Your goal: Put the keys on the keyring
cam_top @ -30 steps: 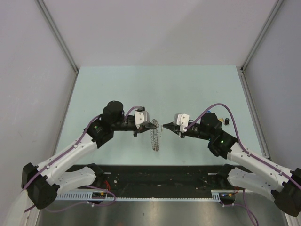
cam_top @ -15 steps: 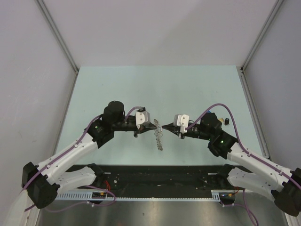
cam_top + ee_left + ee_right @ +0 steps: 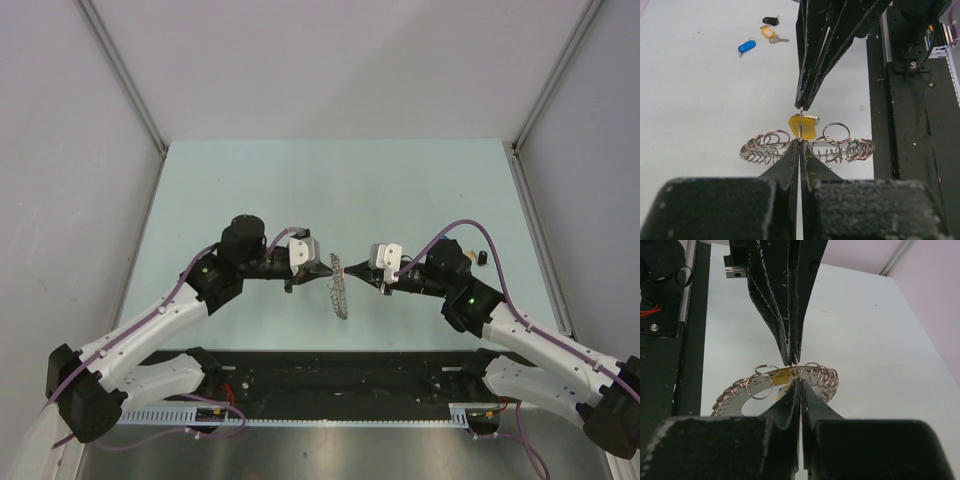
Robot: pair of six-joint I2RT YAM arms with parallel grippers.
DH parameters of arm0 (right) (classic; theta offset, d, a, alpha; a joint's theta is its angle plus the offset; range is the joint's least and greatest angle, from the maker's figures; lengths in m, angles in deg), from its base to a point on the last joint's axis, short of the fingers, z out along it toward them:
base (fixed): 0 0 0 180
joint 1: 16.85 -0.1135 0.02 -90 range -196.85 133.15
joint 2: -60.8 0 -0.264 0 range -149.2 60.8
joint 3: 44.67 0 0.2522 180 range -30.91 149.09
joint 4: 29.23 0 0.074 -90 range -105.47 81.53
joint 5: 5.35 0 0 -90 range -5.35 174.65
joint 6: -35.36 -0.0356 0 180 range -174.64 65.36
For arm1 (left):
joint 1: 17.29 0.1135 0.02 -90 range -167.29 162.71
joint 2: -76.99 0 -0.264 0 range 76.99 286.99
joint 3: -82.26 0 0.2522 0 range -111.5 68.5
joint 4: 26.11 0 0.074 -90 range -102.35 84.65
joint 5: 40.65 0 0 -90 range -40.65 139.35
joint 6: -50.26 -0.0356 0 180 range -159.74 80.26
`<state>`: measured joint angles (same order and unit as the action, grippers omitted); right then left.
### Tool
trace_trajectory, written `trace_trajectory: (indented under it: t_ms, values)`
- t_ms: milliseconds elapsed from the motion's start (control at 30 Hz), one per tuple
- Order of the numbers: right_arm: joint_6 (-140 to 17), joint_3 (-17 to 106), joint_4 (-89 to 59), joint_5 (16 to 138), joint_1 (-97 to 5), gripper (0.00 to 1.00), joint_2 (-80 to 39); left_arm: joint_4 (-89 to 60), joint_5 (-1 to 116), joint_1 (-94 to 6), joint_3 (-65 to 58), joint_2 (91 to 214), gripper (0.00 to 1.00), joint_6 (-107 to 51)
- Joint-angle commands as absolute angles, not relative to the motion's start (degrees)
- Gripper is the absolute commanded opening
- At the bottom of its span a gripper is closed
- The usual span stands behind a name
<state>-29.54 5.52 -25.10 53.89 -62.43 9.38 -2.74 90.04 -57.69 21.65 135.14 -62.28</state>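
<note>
The keyring [image 3: 341, 287] is a silvery ring with many small wire loops on its rim, held above the table between both grippers. My left gripper [image 3: 328, 268] is shut, pinching a thin wire loop at the ring's rim [image 3: 770, 147]. My right gripper [image 3: 352, 270] is shut on the same loop from the opposite side, tip to tip [image 3: 799, 380]. A yellow key [image 3: 804, 126] hangs at that loop, behind the ring. Loose on the table lie a blue key [image 3: 746, 46], a yellow key [image 3: 768, 33] and a black key [image 3: 770, 20].
The loose keys lie near the table's right edge [image 3: 483, 258], behind my right arm. A black rail with wiring [image 3: 340, 375] runs along the near edge. Grey walls close in the table [image 3: 250, 190] on three sides.
The keyring has swung from hanging almost straight down to a tilt, its lower end moving right. Both grippers stay shut, tip to tip, almost in place.
</note>
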Motion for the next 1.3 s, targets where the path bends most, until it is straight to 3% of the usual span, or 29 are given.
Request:
trace_trajectory:
  t_ms: [0,1267]
  values:
    - [-30.2,5.5,-28.2,52.4,-62.6,0.00,9.0,-5.1,90.7,-58.2,19.3,134.2,0.00,-63.6]
    - [-33.1,5.6,-29.3,52.6,-60.6,0.00,8.2,-4.7,89.5,-58.2,20.0,132.8,0.00,-65.8]
